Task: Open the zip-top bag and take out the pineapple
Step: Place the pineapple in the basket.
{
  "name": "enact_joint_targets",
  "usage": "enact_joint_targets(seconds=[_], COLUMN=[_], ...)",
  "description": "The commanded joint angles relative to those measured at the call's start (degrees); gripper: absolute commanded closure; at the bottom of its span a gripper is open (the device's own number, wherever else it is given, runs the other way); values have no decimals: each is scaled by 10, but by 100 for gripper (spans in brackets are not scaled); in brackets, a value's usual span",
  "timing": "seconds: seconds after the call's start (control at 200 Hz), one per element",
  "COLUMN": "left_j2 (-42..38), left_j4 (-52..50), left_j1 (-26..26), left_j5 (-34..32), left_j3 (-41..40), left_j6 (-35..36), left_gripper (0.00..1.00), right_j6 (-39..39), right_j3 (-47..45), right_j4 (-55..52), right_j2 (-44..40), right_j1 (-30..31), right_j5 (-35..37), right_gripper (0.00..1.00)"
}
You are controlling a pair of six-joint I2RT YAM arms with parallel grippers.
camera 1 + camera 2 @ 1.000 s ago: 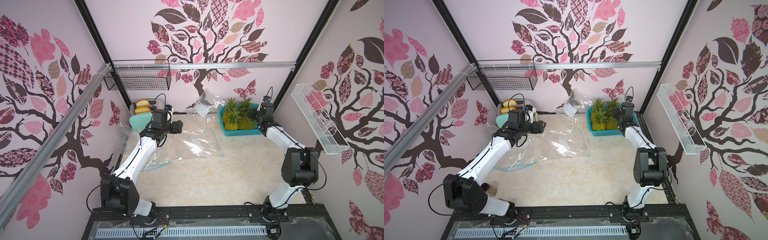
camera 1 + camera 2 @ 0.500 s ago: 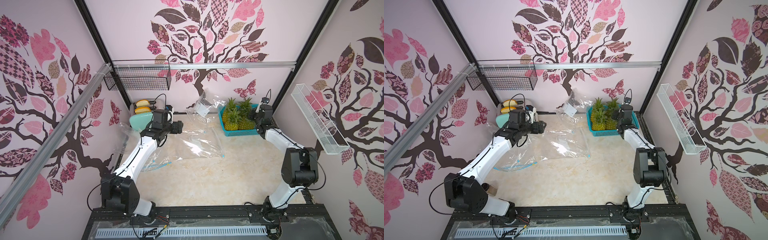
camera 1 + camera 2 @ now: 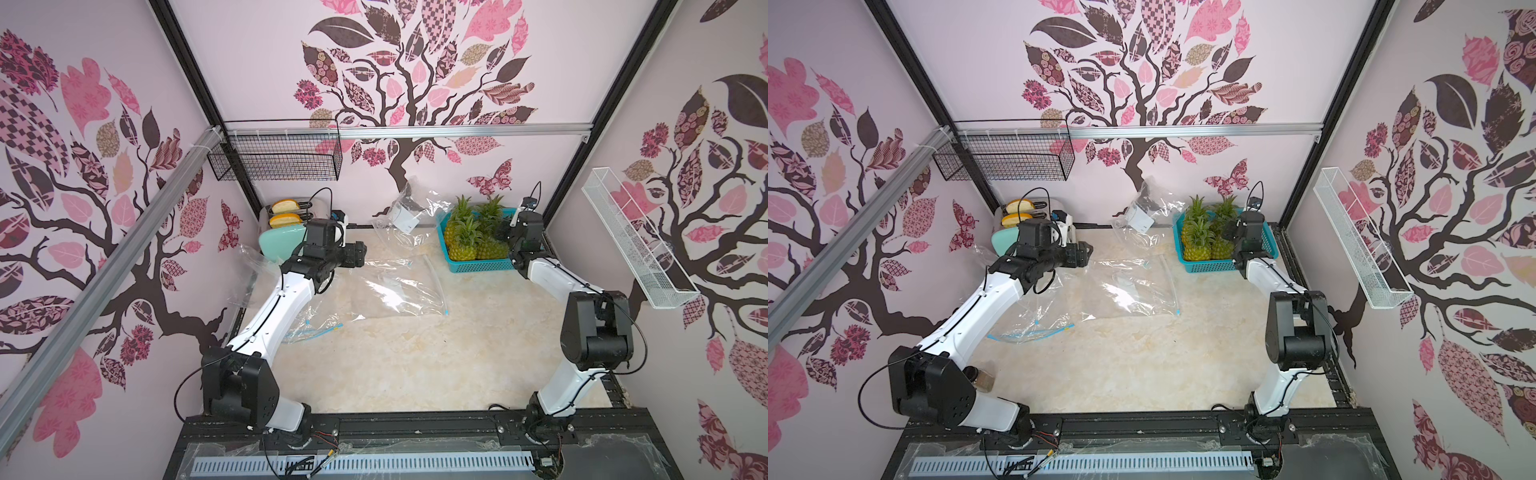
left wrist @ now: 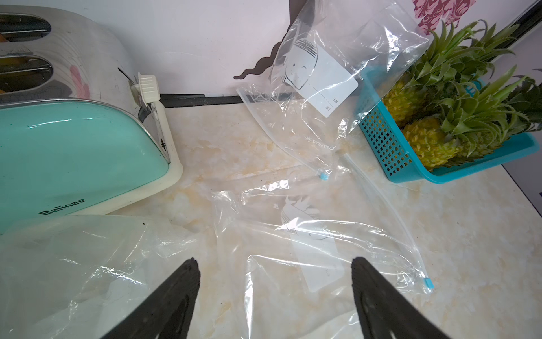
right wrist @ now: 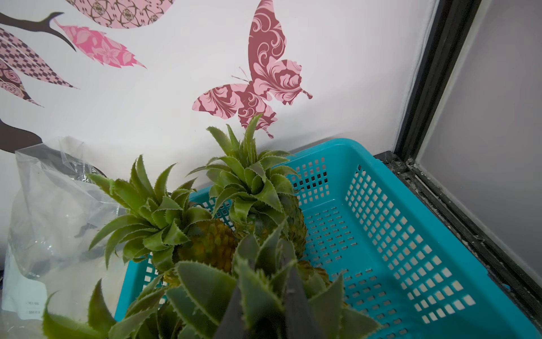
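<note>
One pineapple point(image 5: 202, 290) is pinched by its crown in the right hand point(image 5: 264, 276); left hand point(image 4: 274, 261) gapes over the zip-top bag point(image 4: 311, 243).

Marbled tabletop point(image 3: 415, 365) with flat clear zip-top bags point(image 3: 399, 291), mint toaster point(image 3: 280, 245) and teal basket point(image 3: 478, 266) at the back.

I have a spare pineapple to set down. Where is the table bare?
Bare: the near half of the table, from the flat bags to its front edge; also the basket's side away from its pineapples. Crowded: the back strip, with toaster, bags and basket.
</note>
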Motion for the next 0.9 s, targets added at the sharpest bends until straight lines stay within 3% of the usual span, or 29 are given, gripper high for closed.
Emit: enact_joint_targets(seconds=[0.0, 0.17, 0.36, 0.475, 0.6, 0.66, 0.675, 0.895], left_j2=[7, 8, 11, 12, 15, 17, 17, 19], left_j4=[11, 11, 11, 11, 11, 12, 11, 11], left_j1=[-1, -1, -1, -1, -1, -1, -1, -1], left_j5=[6, 8, 9, 9, 9, 10, 10, 10], left_j3=[-5, -5, -5, -5, -5, -6, -6, -5], left_j6=[1, -1, -1, -2, -3, -3, -3, -1], left_gripper=[16, 16, 16, 16, 16, 16, 16, 15], right_j6=[27, 31, 39, 44, 47, 46, 46, 40], right_j3=[-19, -30, -35, -38, -37, -36, -36, -27], right_j4=[-37, -35, -33, -33, -32, -32, -33, -45], right_j2=[19, 15, 16, 16, 16, 15, 15, -6], right_j1=[6, 6, 7, 7, 7, 7, 6, 6], right_j5=[-32, -37, -45, -45, -49, -52, -55, -55], right_gripper=[100, 93, 75, 55, 42, 5, 1, 1])
